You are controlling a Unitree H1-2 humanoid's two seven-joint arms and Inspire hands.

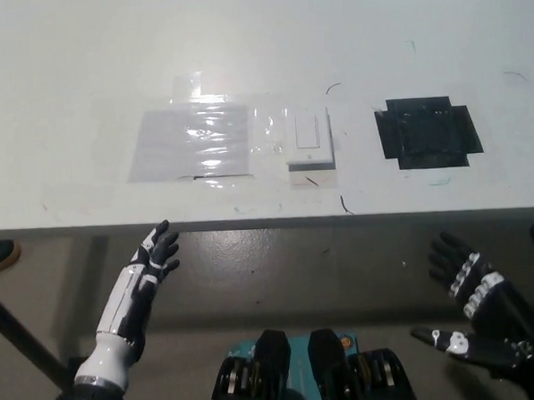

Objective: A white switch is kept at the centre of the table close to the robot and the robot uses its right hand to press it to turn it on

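White surface (pixel 81 66), near edge toward the robot. Item: white switch (pixel 308 138), flat, at centre close to that edge, within easy reach; clear taped sheet (pixel 192 141) just beside it, black taped patch (pixel 427 131) on its other side. Right robot hand (pixel 474 310): in front of the edge, fingers apart, holding nothing, not touching the switch. Left robot hand (pixel 146 280): resting in front of the edge, fingers apart, empty.

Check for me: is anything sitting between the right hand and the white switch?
Only the table edge: the right hand hangs open in front of it, off to the right, and must go forward over it. On the tabletop, no object stands before the white switch; the black tape patch lies flat to its right.
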